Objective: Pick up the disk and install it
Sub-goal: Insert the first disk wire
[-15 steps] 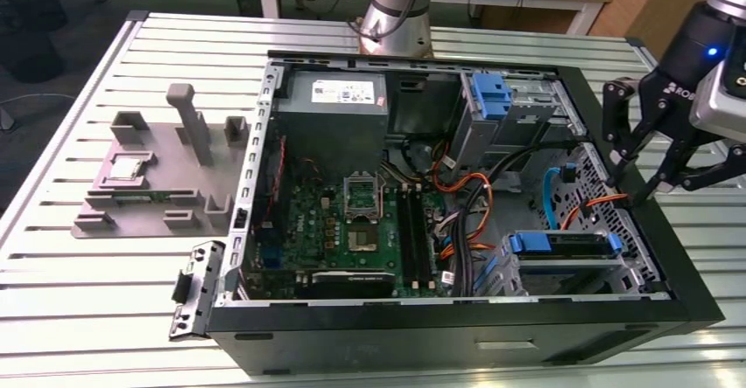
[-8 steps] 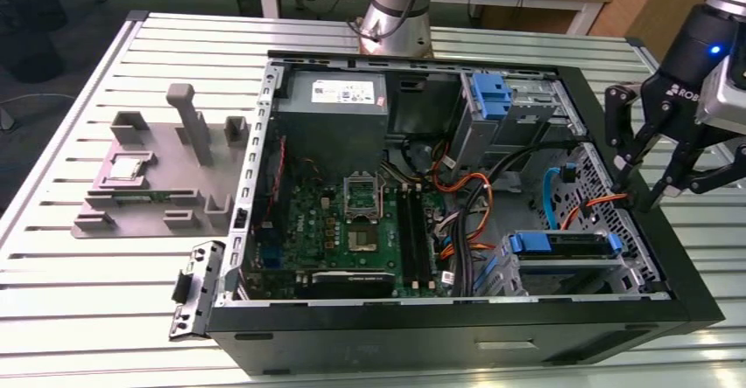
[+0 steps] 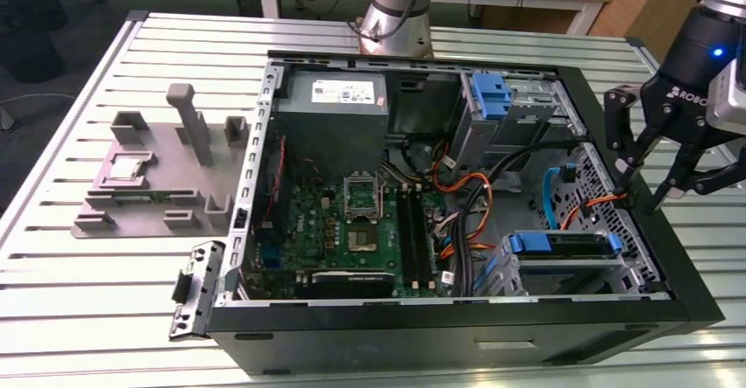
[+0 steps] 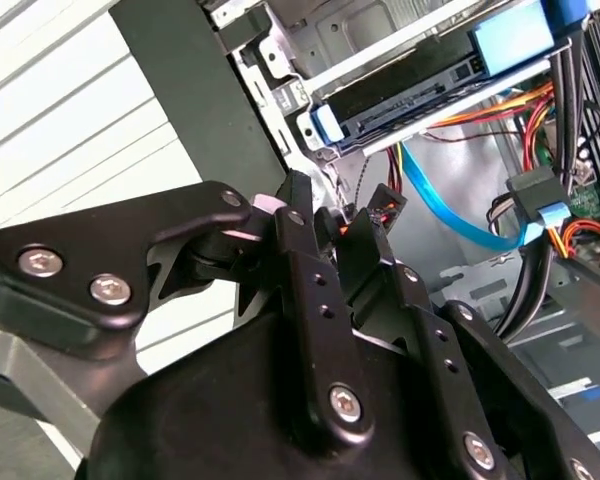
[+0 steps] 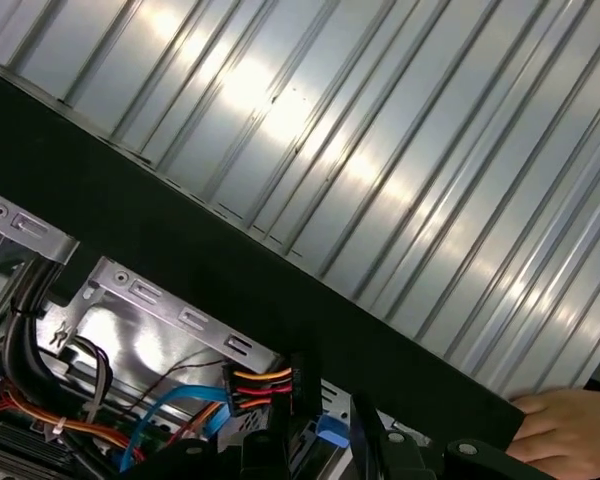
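Gripper (image 3: 652, 178) hovers above computer case (image 3: 466, 336) wall at exterior view's right, fingers spread, empty. You find disk (image 3: 562, 246) flat in lower bay, blue carrier facing out, probably so rails lock. Watch person's hand (image 5: 565, 425) at case edge.

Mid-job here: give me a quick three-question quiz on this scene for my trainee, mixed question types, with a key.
1. True or false: the disk lies outside the computer case.
2. In the exterior view, the gripper hangs over the case's: A) left side B) right side C) middle.
3. Fill in: in the first wrist view, a person's ____ shows beside the case wall.
Key: 1 false, it sits in a bay inside the case. 2 B. 3 hand.
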### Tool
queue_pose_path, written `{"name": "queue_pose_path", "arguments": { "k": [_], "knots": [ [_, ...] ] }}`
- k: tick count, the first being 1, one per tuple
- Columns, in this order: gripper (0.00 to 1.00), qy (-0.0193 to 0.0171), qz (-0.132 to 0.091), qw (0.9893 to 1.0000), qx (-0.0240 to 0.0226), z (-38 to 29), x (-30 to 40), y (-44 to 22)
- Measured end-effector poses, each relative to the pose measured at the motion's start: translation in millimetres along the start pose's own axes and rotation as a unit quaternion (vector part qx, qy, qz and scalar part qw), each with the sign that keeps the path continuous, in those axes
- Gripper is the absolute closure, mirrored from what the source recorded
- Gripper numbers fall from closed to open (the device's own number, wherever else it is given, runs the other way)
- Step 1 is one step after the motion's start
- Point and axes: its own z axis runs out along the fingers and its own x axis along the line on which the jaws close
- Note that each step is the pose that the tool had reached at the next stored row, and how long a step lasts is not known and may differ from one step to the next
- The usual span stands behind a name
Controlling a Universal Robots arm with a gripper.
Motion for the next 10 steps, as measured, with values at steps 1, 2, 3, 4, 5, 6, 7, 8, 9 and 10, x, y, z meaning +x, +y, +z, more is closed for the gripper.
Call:
{"name": "queue_pose_path", "arguments": {
  "k": [1, 2, 3, 4, 5, 6, 7, 8, 9, 10],
  "knots": [
    [0.63, -0.0007, -0.004, 1.0000, -0.0005, 0.3, 0.1, 0.1],
    [0.63, -0.0016, -0.007, 1.0000, -0.0006, 0.4, 0.4, 0.3],
    [0.63, -0.0027, -0.009, 1.0000, -0.0004, 0.6, 0.7, 0.5],
    [0.63, -0.0035, -0.011, 0.9999, -0.0002, 0.8, 1.1, 0.7],
    [0.63, -0.0048, -0.013, 0.9999, 0.0009, 1.0, 1.5, 0.9],
    [0.63, -0.0070, -0.014, 0.9999, 0.0032, 1.0, 2.2, 1.3],
    [0.63, -0.0095, -0.015, 0.9998, 0.0057, 1.1, 2.9, 1.7],
    [0.63, -0.0109, -0.015, 0.9998, 0.0068, 1.1, 3.0, 1.7],
    [0.63, -0.0110, -0.015, 0.9998, 0.0068, 1.0, 3.0, 1.7],
    [0.63, -0.0110, -0.015, 0.9998, 0.0068, 1.0, 2.9, 1.8]
  ]
}}
